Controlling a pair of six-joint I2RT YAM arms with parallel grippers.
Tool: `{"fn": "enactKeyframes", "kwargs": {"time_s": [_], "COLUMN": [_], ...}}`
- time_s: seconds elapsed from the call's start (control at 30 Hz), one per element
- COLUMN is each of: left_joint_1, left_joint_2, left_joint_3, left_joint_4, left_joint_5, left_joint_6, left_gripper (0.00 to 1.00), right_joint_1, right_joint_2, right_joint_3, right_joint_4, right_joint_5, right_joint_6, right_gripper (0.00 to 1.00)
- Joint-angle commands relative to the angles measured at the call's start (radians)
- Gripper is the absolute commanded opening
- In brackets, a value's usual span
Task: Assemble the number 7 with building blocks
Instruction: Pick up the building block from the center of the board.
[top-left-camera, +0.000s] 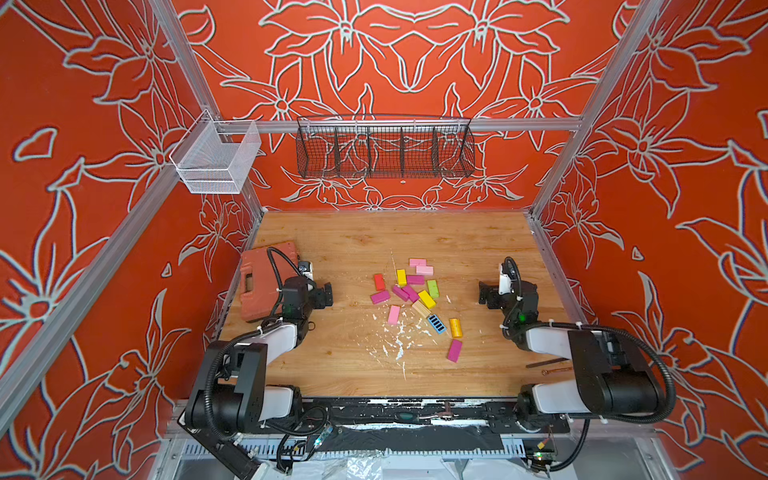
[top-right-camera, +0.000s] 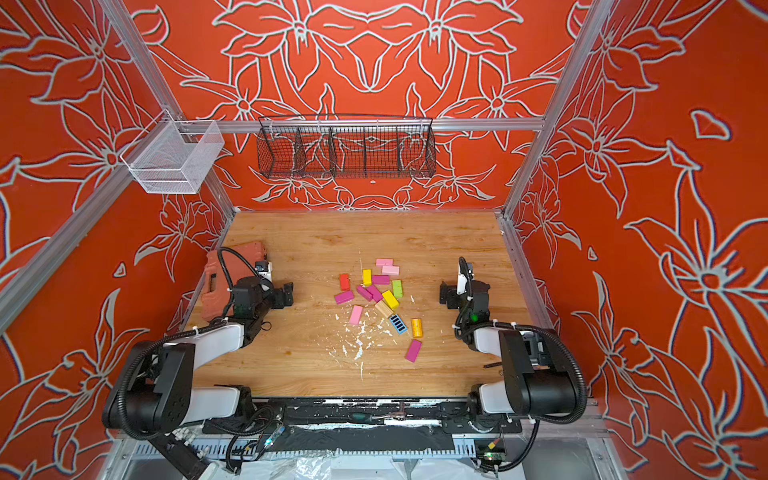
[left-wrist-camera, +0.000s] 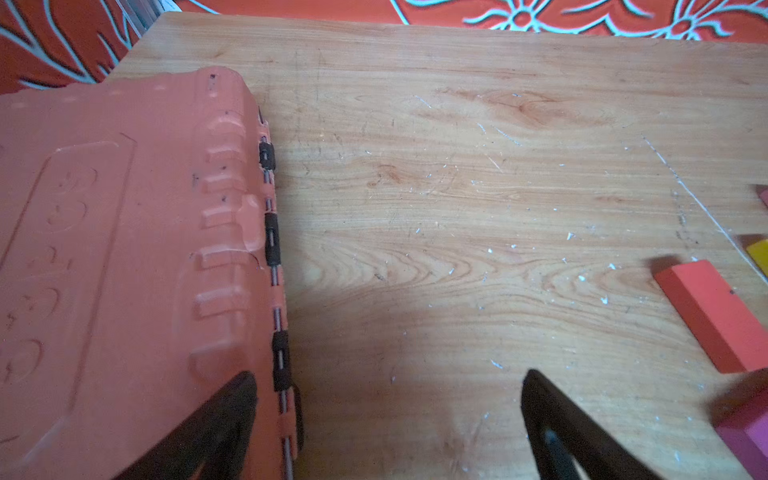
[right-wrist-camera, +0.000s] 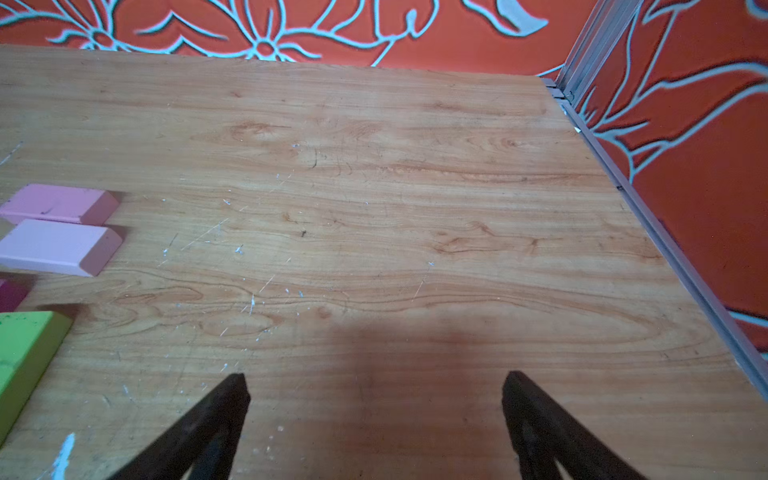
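The building blocks (top-left-camera: 411, 293) (top-right-camera: 376, 293) lie loose and scattered mid-table, forming no figure, so the number 7 does not show. Among them are a red one (top-left-camera: 379, 281) (left-wrist-camera: 715, 311), light pink ones (top-left-camera: 417, 262) (right-wrist-camera: 58, 245), a green one (top-left-camera: 432, 288) (right-wrist-camera: 25, 353), a striped blue one (top-left-camera: 436, 324), an orange one (top-left-camera: 456, 327) and several magenta ones (top-left-camera: 454, 350). My left gripper (top-left-camera: 328, 295) (left-wrist-camera: 388, 376) hovers open to the left of the heap, holding nothing. To the right of the heap my right gripper (top-left-camera: 482, 293) (right-wrist-camera: 376, 377) is open and empty over bare wood.
A red-brown tool case (top-left-camera: 266, 282) (left-wrist-camera: 124, 270) lies beside the left gripper, at the table's left edge. White flecks (top-left-camera: 395, 336) litter the wood in front of the blocks. A black wire basket (top-left-camera: 384, 149) hangs on the back rail and a white mesh basket (top-left-camera: 216, 158) on the left rail.
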Motion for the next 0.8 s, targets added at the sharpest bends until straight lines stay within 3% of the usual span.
{"fn": "enactKeyframes", "kwargs": {"time_s": [0.0, 0.77], "left_joint_1": [0.005, 0.009], "left_joint_2": [0.007, 0.008], "left_joint_3": [0.008, 0.011], "left_joint_4": [0.004, 0.002], "left_joint_5": [0.009, 0.017], "left_joint_6": [0.005, 0.005], "left_gripper": [0.97, 0.97], "right_joint_1": [-0.006, -0.004], "right_joint_2": [0.007, 0.007], "right_joint_3": [0.023, 0.023], "right_joint_4": [0.02, 0.023], "right_joint_5": [0.003, 0.006], "right_joint_6": [-0.013, -0.017], "right_gripper": [0.98, 0.98]}}
